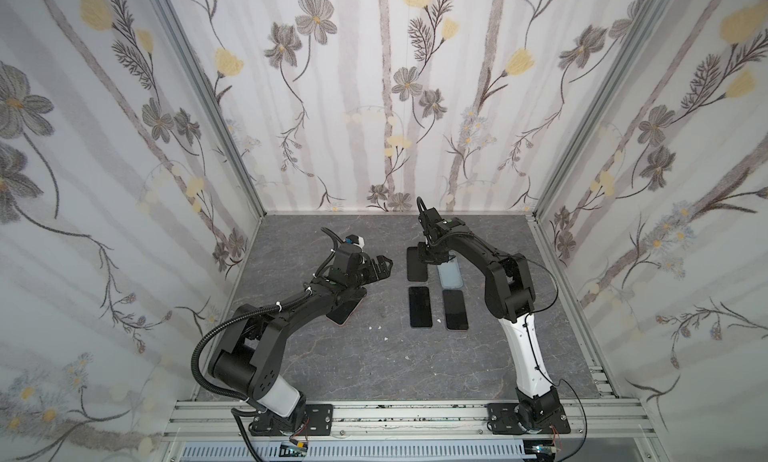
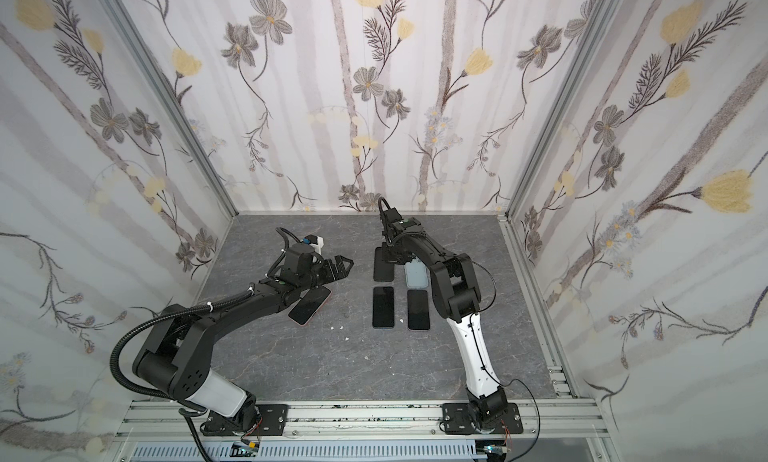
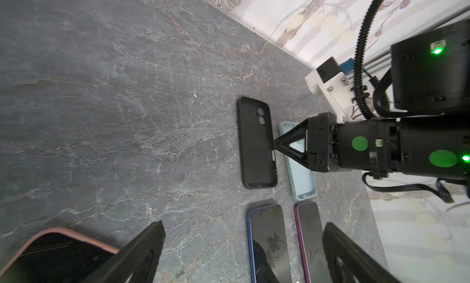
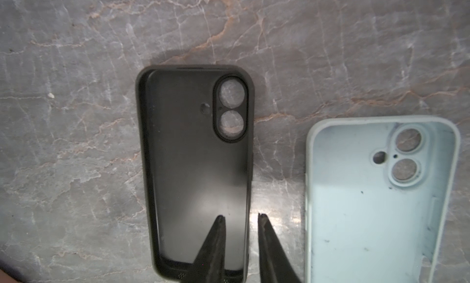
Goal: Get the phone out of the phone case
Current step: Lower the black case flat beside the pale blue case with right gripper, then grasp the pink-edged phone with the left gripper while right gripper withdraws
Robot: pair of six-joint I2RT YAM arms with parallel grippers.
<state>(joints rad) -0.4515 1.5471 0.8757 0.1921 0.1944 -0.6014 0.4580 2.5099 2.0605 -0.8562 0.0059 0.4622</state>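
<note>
A phone in a pink phone case lies screen up, partly hidden under my left forearm. Above and just past it hangs my left gripper, wide open with nothing between its fingers. My right gripper points down at an empty black case. It stands slightly open. One fingertip is inside the case and one outside, straddling its side wall without pinching it.
An empty light-blue case lies beside the black one. Two bare phones, one blue-edged and one purple-edged, lie screen up nearer the front. White crumbs dot the grey marble table. Wallpapered walls enclose three sides.
</note>
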